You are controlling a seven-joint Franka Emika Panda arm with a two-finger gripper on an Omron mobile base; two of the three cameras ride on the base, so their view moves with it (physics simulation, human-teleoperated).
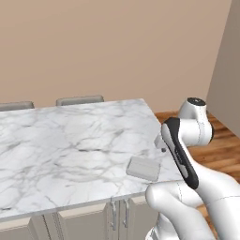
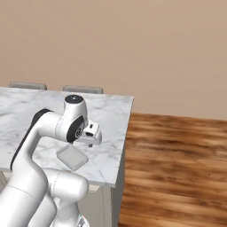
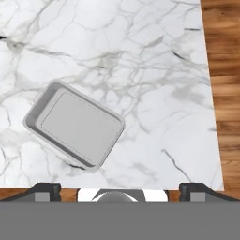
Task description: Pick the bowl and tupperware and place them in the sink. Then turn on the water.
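Our gripper (image 3: 120, 187) hangs spread wide and empty, the tupperware (image 3: 75, 123) lying flat on the marble counter (image 3: 154, 70) below and to its left; we judge it light, stiff, open-topped, best pinched across its short sides.

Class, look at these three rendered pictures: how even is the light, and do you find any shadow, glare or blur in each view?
Left base view: flat, even light, the tupperware throwing only a faint shadow on the marble counter. Right base view: equally soft, no glare on the wood floor, edges slightly soft. Hand view: sharp marble veins, a thin dark shadow along the tupperware's lower edge, no highlights.
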